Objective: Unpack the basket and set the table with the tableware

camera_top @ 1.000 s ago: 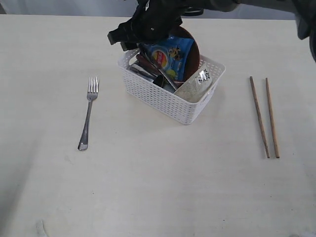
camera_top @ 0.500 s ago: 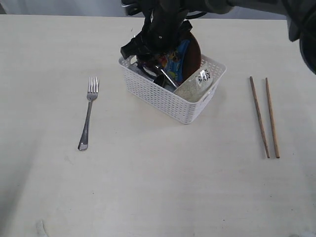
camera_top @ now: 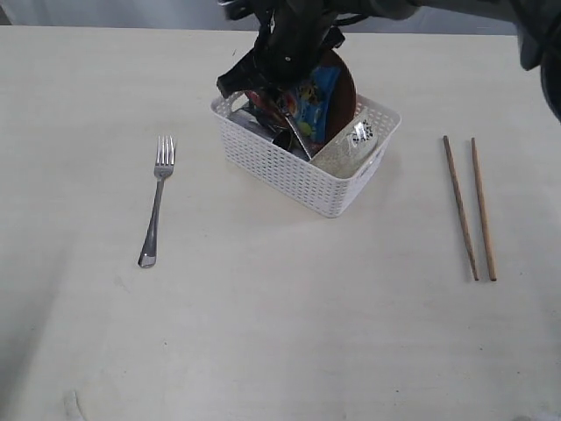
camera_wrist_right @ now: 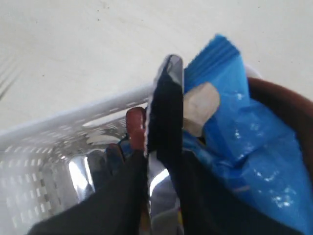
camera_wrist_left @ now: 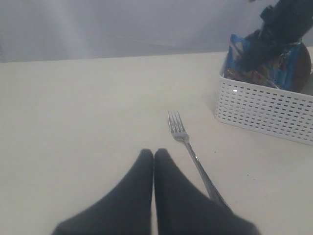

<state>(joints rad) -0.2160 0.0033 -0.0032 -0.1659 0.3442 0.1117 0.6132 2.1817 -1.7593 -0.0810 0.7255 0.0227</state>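
Observation:
The white basket (camera_top: 298, 175) stands at the back middle of the table (camera_top: 280, 333). My right gripper (camera_top: 279, 79) reaches into it from above and is shut on the steel knife (camera_wrist_right: 165, 88), which stands up between the fingers. Beside the knife are the reddish wooden spoon (camera_wrist_right: 136, 128) and the shiny steel cup (camera_wrist_right: 83, 171). The brown plate (camera_top: 344, 88) and a clear plastic package lean in the basket. The fork (camera_top: 156, 197) lies left of the basket and the chopsticks (camera_top: 469, 206) on the right. My left gripper (camera_wrist_left: 153, 154) is shut and empty, well above the table.
A blue chip bag (camera_top: 314, 101) stands in the basket, pressed against the right gripper's side (camera_wrist_right: 244, 147). The basket's wall (camera_wrist_left: 264, 110) rises to the right of the fork in the left wrist view. The left arm is outside the exterior view.
My right gripper has shifted right and sunk lower into the basket, closing in around the knife. The fork and chopsticks have not moved.

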